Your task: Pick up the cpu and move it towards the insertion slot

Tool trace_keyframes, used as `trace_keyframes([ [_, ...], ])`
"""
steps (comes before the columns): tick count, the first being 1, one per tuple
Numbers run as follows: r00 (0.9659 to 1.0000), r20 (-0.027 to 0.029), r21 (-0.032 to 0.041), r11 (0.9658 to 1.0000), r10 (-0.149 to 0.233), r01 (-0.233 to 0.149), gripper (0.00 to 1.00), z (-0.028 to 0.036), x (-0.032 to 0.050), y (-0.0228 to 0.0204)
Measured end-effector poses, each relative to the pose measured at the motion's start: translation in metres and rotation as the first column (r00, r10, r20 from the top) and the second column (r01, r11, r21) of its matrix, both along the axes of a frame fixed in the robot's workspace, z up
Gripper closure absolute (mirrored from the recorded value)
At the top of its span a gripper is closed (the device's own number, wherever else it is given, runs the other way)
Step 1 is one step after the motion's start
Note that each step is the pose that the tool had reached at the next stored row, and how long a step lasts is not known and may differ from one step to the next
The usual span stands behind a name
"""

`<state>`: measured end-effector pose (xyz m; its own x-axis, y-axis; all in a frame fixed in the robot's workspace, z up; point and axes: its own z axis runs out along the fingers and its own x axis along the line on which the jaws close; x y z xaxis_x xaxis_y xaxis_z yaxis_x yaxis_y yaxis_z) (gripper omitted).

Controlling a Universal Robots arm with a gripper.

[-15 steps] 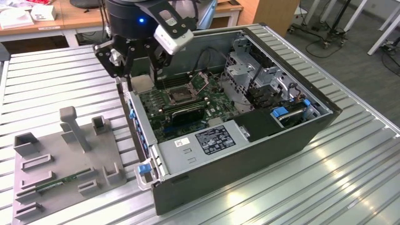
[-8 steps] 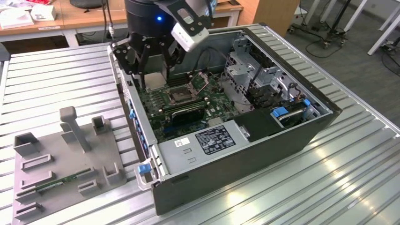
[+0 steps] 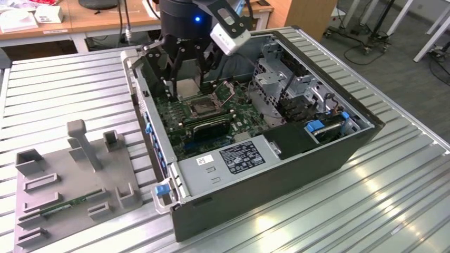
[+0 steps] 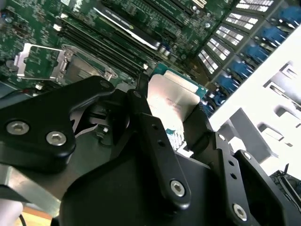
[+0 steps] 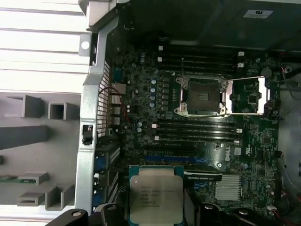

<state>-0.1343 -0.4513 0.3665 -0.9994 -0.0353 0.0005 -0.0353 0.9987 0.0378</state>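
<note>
While the cpu (image 5: pixel 156 198) sits pinched by its edges between the gripper (image 4: pixel 171 115) fingers, silvery face showing in both wrist views, it hangs inside the open computer case (image 3: pixel 351 142) above the green motherboard (image 5: pixel 263 146), apart from the insertion slot (image 5: pixel 203 95). That socket lies open, its metal load plate (image 5: pixel 251 96) folded aside, with black memory slots (image 5: pixel 197 132) between it and the chip. The edge grip looks thin, so I judge a tilt or a knock against the case wall could slip the chip onto the board.
</note>
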Motion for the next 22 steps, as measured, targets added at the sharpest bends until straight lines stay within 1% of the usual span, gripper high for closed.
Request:
trace_keyframes([
  [5, 1.0, -0.0001, 0.0, 1.0, 0.0, 0.0, 0.45, 0.0, 0.0109, 0.0],
  [7, 1.0, -0.0001, -0.0001, 1.0, 0.0, 0.0, 0.45, 0.0001, 0.0131, 0.0],
  [22, 1.0, 0.0, 0.0, 1.0, 0.0, 0.0, 0.45, 0.0, 0.0143, 0.0],
])
